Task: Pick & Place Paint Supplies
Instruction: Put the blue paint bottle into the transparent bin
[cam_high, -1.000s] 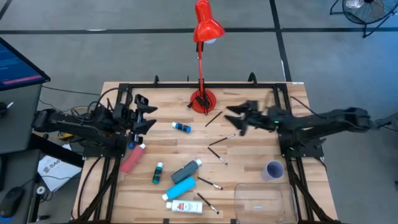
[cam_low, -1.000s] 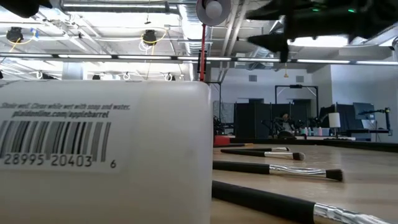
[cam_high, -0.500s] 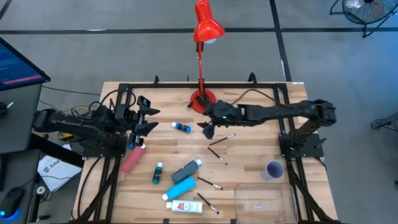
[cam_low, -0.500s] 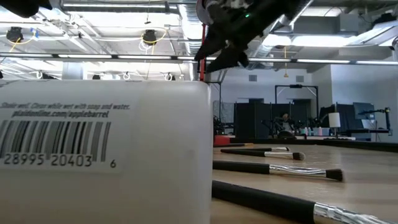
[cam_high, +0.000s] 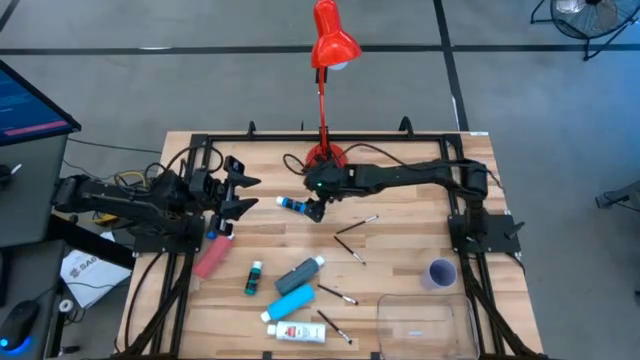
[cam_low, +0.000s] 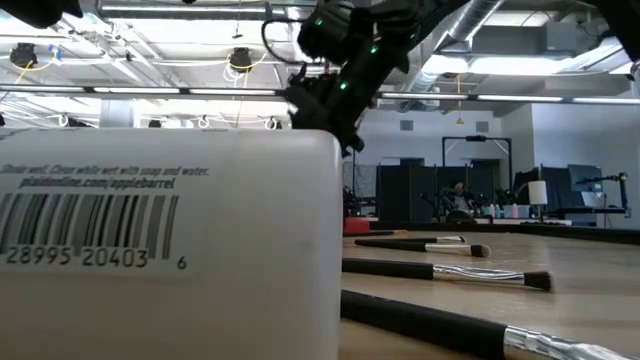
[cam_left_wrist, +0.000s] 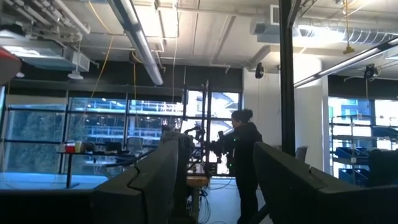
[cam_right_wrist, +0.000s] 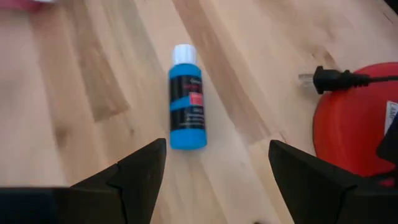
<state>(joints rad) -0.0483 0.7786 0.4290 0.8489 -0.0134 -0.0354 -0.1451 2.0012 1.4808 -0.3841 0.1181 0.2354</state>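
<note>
A big white bottle (cam_low: 170, 245) blocks much of the low view, while the right end effector (cam_high: 316, 206) hangs wide open, holding nothing, above the small blue bottle (cam_high: 292, 205) near the worktop's (cam_high: 400, 250) twelve o'clock edge.

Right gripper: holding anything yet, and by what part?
Nothing held. The right gripper hangs open above the small blue white-capped paint bottle, which lies untouched on the wooden table.

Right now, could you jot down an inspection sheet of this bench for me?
Surface: wooden table, bare in patches.
Job's things: small blue bottle lying flat; pink-red tube, teal bottle, grey-blue tube, blue tube, white tube; paintbrushes scattered.
Clutter: red desk lamp, lilac cup, clear tray.
Grippers: right gripper open, above the blue bottle; left gripper open, at the left edge.
Cables: lamp plug loose on the wood.
Surroundings: person standing far off.
</note>
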